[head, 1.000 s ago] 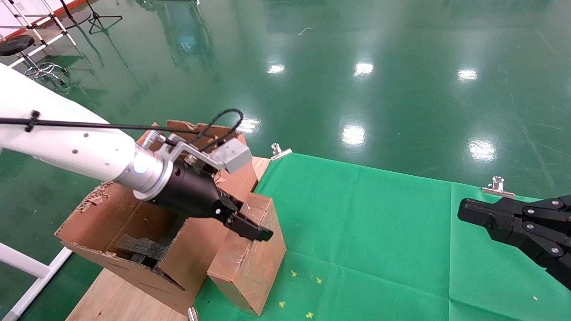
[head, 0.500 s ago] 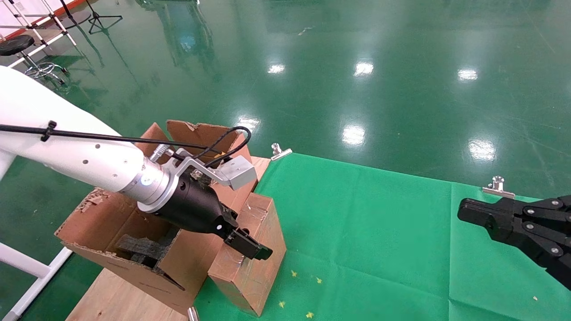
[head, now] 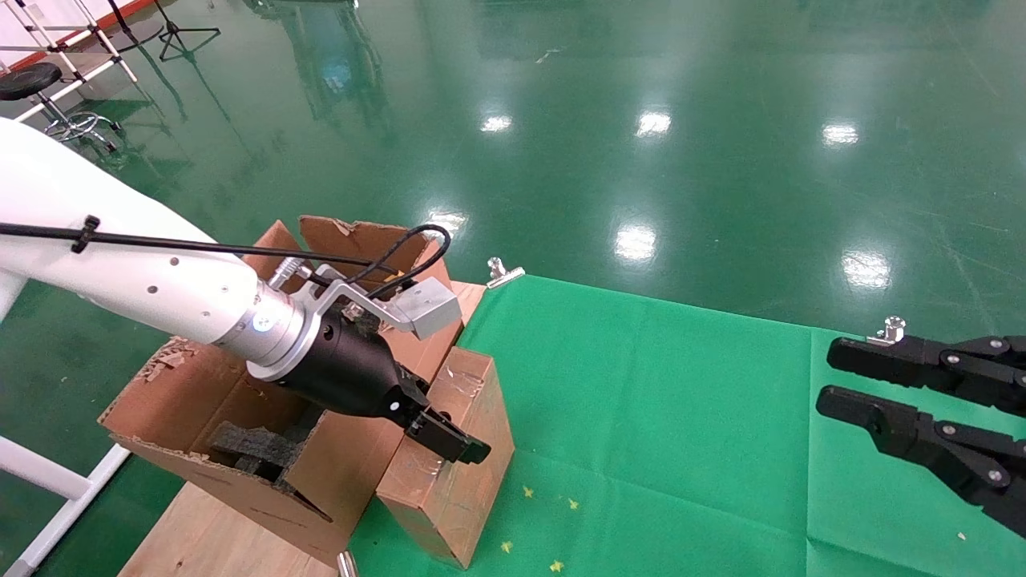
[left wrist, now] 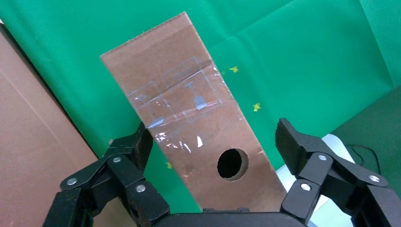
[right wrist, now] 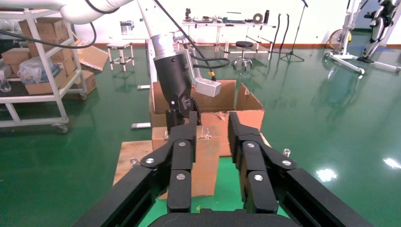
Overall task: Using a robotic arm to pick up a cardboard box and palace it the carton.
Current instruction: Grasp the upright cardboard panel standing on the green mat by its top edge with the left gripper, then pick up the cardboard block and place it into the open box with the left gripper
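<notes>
The robotic arm [head: 144,276] reaches in from the robot's left, and its left gripper [head: 445,437] sits low over the top face of the cardboard box [head: 449,461]. The box stands on the green cloth [head: 657,417] covering the tabletop, its long side close against the outer wall of the carton [head: 240,425]; whether the two touch cannot be told. The wrist view shows the left fingers [left wrist: 127,156] spread, one to either side of the box's narrow taped top, with a gap visible on one side at least and no pinch made. The step in hand is judged to be the grasp, with the lift and placement not yet done. To do it well, the gripper should be centred across the narrow width before the fingers close, since the shiny tape [left wrist: 182,97] may give poor friction. The finger on the carton side has little room and could snag the carton wall. The lift should then be straight up, high enough to clear the ragged flaps [head: 353,240] before moving across. Black foam pieces [head: 256,449] lie inside the carton and may prevent the box settling flat. The right gripper [head: 862,385] hangs idle over the far right of the cloth, its fingers nearly closed and holding nothing.
</notes>
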`<action>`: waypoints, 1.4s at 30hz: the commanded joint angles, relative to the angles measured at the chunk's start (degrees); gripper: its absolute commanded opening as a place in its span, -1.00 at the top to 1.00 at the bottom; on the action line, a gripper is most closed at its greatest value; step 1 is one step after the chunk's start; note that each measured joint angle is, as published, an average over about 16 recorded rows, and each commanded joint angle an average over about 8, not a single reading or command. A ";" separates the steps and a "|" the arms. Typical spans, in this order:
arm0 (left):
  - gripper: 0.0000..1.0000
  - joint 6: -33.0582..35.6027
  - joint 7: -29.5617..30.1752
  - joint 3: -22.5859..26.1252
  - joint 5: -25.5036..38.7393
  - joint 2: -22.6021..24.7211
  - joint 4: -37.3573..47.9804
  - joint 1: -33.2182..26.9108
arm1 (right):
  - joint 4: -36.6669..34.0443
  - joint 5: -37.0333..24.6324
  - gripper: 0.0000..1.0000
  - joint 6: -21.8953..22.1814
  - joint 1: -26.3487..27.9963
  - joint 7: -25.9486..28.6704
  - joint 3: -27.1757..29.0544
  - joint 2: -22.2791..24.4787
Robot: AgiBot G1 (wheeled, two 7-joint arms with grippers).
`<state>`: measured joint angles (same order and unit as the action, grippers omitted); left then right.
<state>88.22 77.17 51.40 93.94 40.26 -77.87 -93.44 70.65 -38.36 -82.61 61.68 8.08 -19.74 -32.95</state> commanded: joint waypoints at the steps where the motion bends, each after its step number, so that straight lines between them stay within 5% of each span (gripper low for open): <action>1: 1.00 0.00 0.01 -0.05 0.01 0.01 0.00 0.03 | 0.00 0.00 -1.00 0.00 0.00 0.00 0.00 0.00; 25: 1.00 -0.47 -1.75 -1.16 -1.42 -0.57 1.53 -1.11 | 0.00 0.00 -1.00 0.00 0.00 0.00 0.00 0.00; 34: 1.00 -0.67 -7.36 -6.88 -6.57 -6.83 3.98 -8.24 | 0.00 0.00 -1.00 0.00 0.00 0.00 0.00 0.00; 42: 1.00 -1.40 -14.11 -10.67 -2.48 -12.23 9.37 -17.30 | 0.00 0.00 -1.00 0.00 0.00 -0.01 0.00 0.00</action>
<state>86.63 63.15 41.52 92.38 28.50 -68.13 -109.86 70.65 -38.36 -82.61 61.68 8.07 -19.75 -32.95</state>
